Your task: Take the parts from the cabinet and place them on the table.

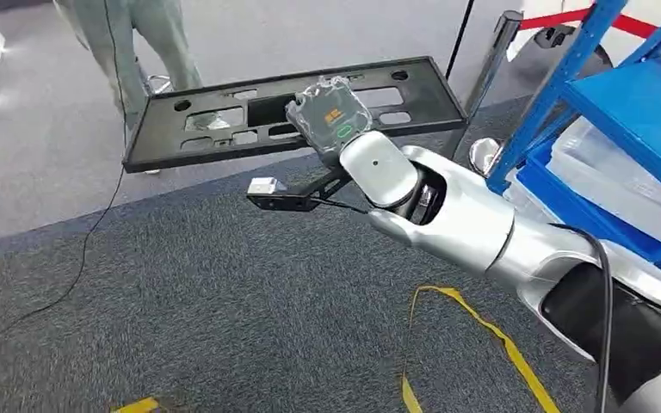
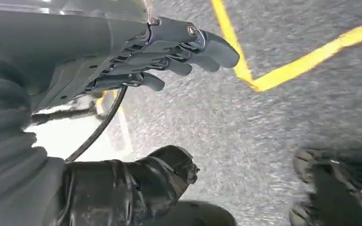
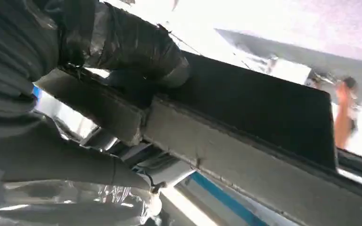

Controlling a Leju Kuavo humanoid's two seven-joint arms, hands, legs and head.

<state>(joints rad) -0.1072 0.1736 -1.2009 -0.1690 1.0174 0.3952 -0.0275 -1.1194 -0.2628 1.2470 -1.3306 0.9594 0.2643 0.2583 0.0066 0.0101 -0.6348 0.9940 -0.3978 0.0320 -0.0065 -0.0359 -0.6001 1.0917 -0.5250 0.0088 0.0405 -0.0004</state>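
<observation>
A person's legs stand on the bare grey floor beyond the far left end of the black panel, the part being carried. The panel is long, flat and pierced with cut-outs, and it hangs in the air above the dark carpet with its long axis running left to right across the robot's front, tilted a little. The right hand is clamped on the panel's near edge, right of its middle; the right wrist view shows the thumb pressed on its dark face. So most of the panel's length reaches left of the grip, away from the blue shelving that stands to the panel's right. The left hand hangs over the carpet with its fingers apart and nothing in them. No table is in sight, so setting the panel down likely depends on turning away from the shelving first.
</observation>
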